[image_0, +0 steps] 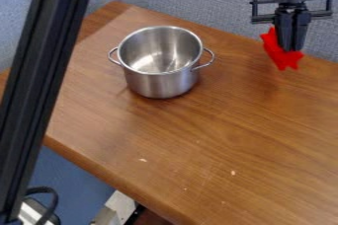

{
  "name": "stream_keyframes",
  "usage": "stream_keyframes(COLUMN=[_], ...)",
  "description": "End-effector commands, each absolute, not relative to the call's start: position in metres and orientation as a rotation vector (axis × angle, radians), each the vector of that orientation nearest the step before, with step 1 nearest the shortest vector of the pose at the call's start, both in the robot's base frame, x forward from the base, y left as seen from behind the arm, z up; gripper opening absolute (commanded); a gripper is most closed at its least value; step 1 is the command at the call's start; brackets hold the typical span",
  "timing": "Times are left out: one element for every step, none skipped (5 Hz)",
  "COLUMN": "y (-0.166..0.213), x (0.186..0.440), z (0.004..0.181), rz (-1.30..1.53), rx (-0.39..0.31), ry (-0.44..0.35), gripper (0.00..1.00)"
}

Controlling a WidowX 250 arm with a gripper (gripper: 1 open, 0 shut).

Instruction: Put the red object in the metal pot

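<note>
The red object [278, 53] hangs above the wooden table at the upper right, tilted, with its lower end pointing down and to the right. My gripper [288, 37] is shut on its upper part, black fingers pointing downward. The metal pot [161, 59] stands upright and empty at the table's upper left, well to the left of the gripper. Part of the red object is hidden behind the fingers.
The wooden table [199, 140] slopes from the upper left to the lower right, with its front edge running diagonally. A thick black bar [46, 91] crosses the left side of the view. Blue fabric backs the scene.
</note>
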State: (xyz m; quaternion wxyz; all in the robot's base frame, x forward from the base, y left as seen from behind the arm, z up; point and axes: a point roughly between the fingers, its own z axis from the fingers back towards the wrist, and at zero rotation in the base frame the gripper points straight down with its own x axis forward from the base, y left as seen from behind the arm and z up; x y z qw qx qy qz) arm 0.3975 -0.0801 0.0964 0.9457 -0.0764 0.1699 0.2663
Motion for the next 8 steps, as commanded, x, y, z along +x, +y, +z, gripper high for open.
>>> stream_keyframes(y=[-0.076,-0.075,-0.074,-0.072,-0.071,-0.07,-0.068,-0.066], x=[0.402,0.401,0.401,0.401,0.401,0.4,0.4,0.4], z=[0.138,0.137,0.136,0.135,0.134,0.133,0.133,0.134], rz=[0.534,0.537,0.539,0.541,0.544,0.547,0.55,0.554], rx=[-0.197,-0.193,-0.189,-0.186,-0.183,-0.181,-0.178,-0.18], ry=[0.238,0.244,0.249,0.256,0.263,0.269,0.275,0.28], gripper=[0.0,0.0,0.0,0.0,0.0,0.0,0.0,0.0])
